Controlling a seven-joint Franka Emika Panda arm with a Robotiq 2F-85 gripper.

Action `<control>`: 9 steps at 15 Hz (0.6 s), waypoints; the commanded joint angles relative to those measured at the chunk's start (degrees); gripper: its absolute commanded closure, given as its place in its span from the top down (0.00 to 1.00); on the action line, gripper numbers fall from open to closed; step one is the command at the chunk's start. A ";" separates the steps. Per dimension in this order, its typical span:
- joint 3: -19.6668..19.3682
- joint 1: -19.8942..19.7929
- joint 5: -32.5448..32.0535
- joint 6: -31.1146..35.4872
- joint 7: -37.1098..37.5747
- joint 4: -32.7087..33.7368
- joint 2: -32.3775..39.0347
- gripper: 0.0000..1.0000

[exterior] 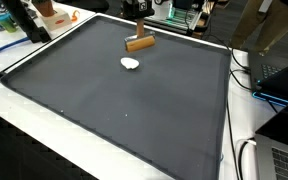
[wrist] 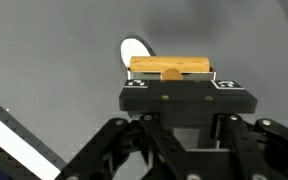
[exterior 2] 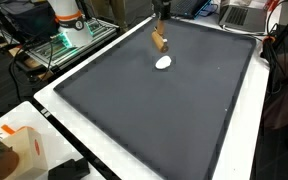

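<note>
A wooden roller [exterior: 139, 44] [exterior 2: 160, 43] hangs just above the far part of the dark grey mat [exterior: 124, 110] [exterior 2: 154, 110]. My gripper [exterior: 140, 31] [exterior 2: 161, 28] comes down from above and is shut on it. In the wrist view the roller [wrist: 170, 67] lies crosswise beyond the black gripper body, and the gripper [wrist: 170, 74] grips it by its handle, its fingertips hidden. A small white oval object [exterior: 130, 64] [exterior 2: 163, 62] [wrist: 134, 50] lies on the mat close to the roller, apart from it.
A white table border [exterior: 24, 110] [exterior 2: 74, 115] rings the mat. In an exterior view, blue papers [exterior: 4, 42] lie at one corner and cables and a laptop [exterior: 282, 75] beside the mat. A pale carton [exterior 2: 24, 148] and a lit rack [exterior 2: 69, 42] stand off the mat.
</note>
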 commanded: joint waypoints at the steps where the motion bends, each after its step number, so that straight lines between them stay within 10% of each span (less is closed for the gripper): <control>1: 0.06 -1.35 -1.56 4.52 -1.25 1.95 3.60 0.23; 9: 0.61 -2.88 -7.00 8.20 1.08 1.26 6.53 0.23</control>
